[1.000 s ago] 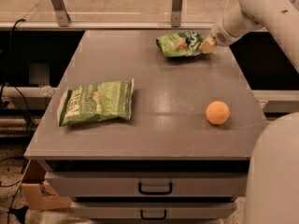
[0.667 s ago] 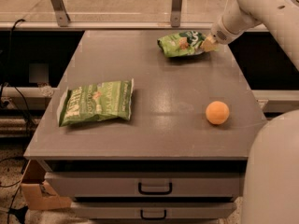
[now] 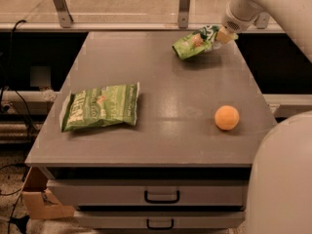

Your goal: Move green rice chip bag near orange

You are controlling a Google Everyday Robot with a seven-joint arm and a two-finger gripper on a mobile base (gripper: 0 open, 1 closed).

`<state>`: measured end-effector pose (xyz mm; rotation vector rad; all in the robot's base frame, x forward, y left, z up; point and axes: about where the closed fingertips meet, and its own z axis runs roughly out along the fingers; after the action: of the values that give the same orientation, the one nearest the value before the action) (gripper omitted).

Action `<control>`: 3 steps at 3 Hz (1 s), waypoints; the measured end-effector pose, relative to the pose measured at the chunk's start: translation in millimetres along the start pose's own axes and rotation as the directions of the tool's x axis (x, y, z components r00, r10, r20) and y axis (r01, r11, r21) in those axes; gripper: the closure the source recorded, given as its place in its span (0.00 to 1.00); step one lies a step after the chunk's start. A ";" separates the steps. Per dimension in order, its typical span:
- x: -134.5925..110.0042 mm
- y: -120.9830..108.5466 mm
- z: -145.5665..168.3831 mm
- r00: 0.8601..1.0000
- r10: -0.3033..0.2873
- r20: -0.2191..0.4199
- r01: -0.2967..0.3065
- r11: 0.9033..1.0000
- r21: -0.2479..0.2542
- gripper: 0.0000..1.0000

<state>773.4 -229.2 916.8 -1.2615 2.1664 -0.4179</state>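
Far right of the grey table (image 3: pixel 161 77) | I had the gripper (image 3: pixel 223 35) there, fingers pinched on the crinkled bright green rice chip bag (image 3: pixel 194 44) | small round orange (image 3: pixel 227 117) lay well apart, nearer the front | I judged a low carry best.

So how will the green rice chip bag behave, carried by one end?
Probably floppy: the gripper, at the table's far right, holds one end and the green rice chip bag sags. Likely light, being puffy. Crinkled film may slip.
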 end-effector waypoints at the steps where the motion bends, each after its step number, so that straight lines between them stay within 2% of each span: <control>1: 5.7 -6.8 -22.4 0.999 -0.014 -0.041 0.016 0.999 0.045 1.00; 2: 11.1 -4.1 -46.5 0.997 0.006 -0.078 0.001 0.996 0.093 1.00; 3: 20.0 10.1 -72.2 0.991 0.054 -0.119 -0.037 0.990 0.137 1.00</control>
<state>713.6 -243.2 960.7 -1.1364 2.2235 -0.6268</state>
